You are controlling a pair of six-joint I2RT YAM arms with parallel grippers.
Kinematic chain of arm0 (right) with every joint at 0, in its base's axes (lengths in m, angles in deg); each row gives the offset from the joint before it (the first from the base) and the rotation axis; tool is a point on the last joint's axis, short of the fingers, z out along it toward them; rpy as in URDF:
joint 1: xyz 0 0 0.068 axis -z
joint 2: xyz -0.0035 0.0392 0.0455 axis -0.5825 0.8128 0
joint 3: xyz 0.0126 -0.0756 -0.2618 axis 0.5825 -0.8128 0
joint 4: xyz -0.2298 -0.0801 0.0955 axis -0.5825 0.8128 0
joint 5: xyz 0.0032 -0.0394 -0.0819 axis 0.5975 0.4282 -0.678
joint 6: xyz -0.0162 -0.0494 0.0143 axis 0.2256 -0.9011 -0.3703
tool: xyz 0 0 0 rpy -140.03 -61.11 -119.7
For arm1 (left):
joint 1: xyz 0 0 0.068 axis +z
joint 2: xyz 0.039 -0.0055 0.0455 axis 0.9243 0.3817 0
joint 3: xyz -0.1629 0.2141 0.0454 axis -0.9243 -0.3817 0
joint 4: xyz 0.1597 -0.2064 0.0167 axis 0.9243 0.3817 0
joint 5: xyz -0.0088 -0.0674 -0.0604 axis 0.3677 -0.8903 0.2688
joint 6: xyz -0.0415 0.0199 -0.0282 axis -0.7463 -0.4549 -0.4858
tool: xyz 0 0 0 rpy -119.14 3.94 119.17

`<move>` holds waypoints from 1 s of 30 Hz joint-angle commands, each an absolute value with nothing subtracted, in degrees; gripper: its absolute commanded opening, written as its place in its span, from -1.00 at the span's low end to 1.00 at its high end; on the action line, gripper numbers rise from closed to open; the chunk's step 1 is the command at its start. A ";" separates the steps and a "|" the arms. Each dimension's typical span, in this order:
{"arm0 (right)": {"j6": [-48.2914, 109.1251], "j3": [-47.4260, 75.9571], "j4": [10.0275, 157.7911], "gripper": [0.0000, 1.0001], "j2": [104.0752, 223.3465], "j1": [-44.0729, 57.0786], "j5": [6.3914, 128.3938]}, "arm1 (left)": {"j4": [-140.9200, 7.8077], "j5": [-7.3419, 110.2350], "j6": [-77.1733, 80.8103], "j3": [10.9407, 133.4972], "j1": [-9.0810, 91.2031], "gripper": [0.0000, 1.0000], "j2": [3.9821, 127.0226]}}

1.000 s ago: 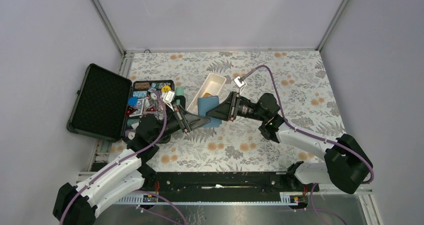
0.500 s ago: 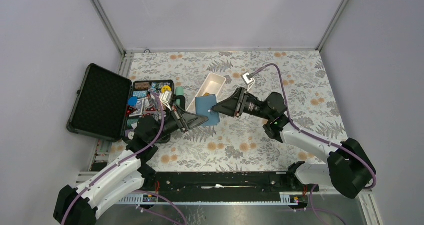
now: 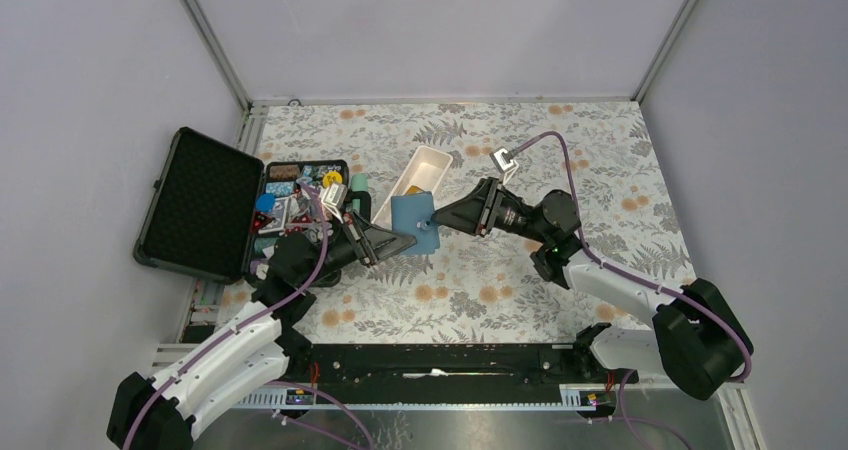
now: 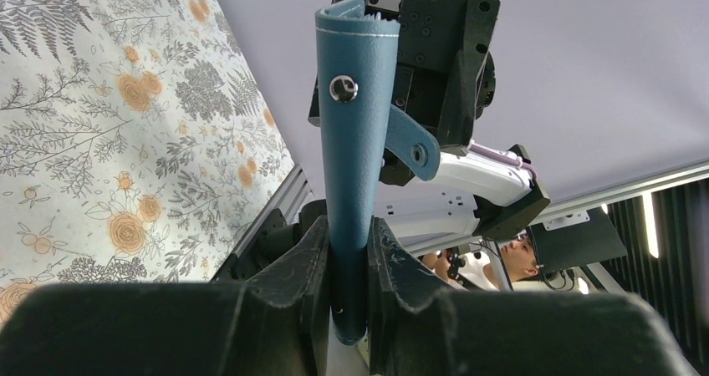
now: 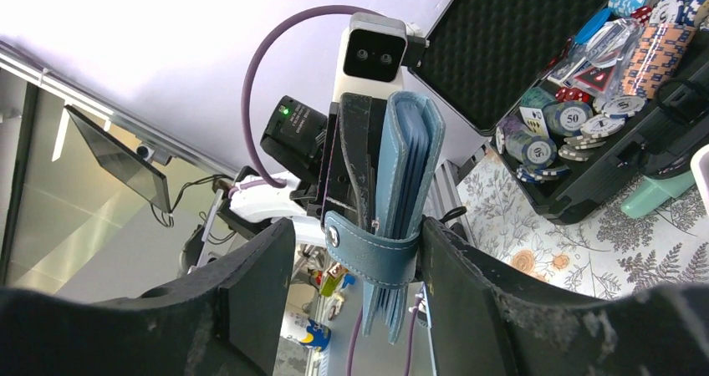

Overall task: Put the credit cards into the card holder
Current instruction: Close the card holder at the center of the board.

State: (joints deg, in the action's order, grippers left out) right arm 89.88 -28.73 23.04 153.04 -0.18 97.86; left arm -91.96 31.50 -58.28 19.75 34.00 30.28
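Note:
The teal-blue card holder (image 3: pixel 412 213) hangs above the table between both arms. My left gripper (image 3: pixel 403 241) is shut on its lower edge. In the left wrist view the card holder (image 4: pixel 355 142) stands edge-on out of the left gripper (image 4: pixel 349 236), its snap tab hanging loose to the right. My right gripper (image 3: pixel 441 217) is open around the other end. In the right wrist view the card holder (image 5: pixel 405 167) sits between the spread jaws of the right gripper (image 5: pixel 355 251), against the right finger and apart from the left one. A golden-orange credit card (image 3: pixel 414 187) lies in the white tray. The dark card is out of view.
A long white tray (image 3: pixel 428 162) lies slanted behind the card holder. An open black foam-lined case (image 3: pixel 200 205) sits at the left, its base full of poker chips and trinkets (image 3: pixel 295 195). A mint-green object (image 3: pixel 358 183) stands beside it.
My right gripper has opened and moved slightly to the right, with the card holder still between its jaws. The left gripper keeps its hold, and the card holder has barely moved.

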 commanded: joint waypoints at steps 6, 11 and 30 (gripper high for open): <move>91.81 -27.96 13.66 0.13 154.12 0.18 103.02 | -91.01 33.11 -58.06 19.43 34.93 -1.00 29.95; 93.26 -27.82 11.35 0.11 156.57 0.06 104.41 | -90.48 32.87 -57.72 19.90 34.94 -1.00 30.24; 87.85 -25.99 17.35 0.03 158.40 -2.31 106.03 | -90.31 32.23 -57.19 20.92 34.91 -1.00 30.41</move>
State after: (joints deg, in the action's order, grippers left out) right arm 89.12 -28.70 19.98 158.03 -0.64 101.75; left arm -89.71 31.02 -58.24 19.75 34.39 29.95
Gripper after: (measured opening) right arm 0.513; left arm 0.174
